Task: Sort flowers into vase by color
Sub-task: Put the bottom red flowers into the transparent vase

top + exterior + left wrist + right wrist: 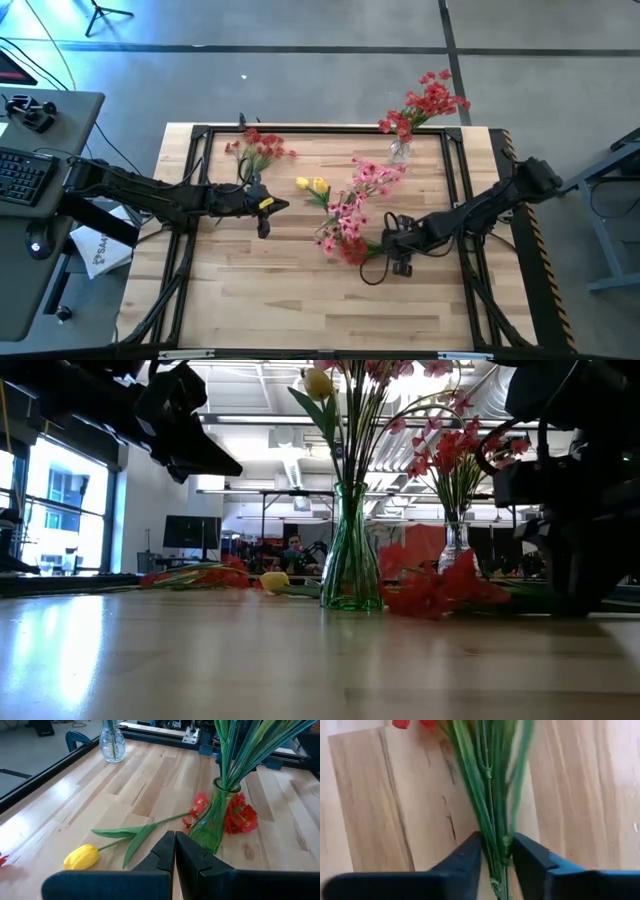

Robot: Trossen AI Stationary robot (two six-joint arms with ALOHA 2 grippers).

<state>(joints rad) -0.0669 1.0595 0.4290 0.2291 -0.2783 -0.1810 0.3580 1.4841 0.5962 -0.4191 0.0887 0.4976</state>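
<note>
A green glass vase holds pink flowers and a yellow tulip at the table's middle. A clear vase at the far right holds red flowers. A bunch of red flowers lies beside the green vase. My right gripper is closing on its stems. A loose yellow tulip lies on the table. More red stems lie at the far left. My left gripper is shut and empty, raised above the table left of the tulip. My right gripper has several green stems of the red bunch between its two fingers, toward their cut ends. The fingers come steeply down from the table's right side, onto the stems. The red blooms lie on the table next to the green vase.
A black frame runs around the tabletop's far and side edges. Bare wood lies along the near half of the table. A desk with a keyboard stands to the left of the table. A person sits in the room behind.
</note>
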